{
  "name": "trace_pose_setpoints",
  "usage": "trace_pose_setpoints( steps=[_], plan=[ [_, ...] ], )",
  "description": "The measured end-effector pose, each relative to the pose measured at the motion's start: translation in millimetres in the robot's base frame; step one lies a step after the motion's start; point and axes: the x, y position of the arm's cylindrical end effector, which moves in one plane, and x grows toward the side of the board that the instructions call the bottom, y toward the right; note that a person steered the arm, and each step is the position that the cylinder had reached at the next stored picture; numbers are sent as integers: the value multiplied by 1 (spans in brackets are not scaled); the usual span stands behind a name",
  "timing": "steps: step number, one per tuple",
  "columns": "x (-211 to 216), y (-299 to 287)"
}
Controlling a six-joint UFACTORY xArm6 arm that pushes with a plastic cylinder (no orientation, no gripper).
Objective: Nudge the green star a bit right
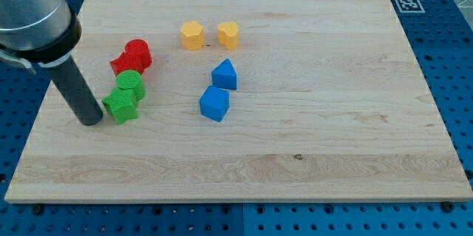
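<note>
The green star (121, 106) lies on the wooden board (310, 147) at the view's left. A second green block (131, 84), rounded, sits just above it and touches it. My tip (90, 121) rests on the board right at the star's left side, very close to it or touching it. The dark rod rises from the tip toward the view's top left.
Two red blocks (132, 58) sit together above the green ones. Two yellow blocks (192, 35) (228, 35) lie near the view's top centre. Two blue blocks (225, 75) (214, 104) lie at the centre. A marker tag (408, 4) is at the top right.
</note>
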Motion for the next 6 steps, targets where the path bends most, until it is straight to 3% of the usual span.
trace_pose_setpoints(
  steps=[3,6],
  plan=[
    [1,-16],
    [-4,-84]
  ],
)
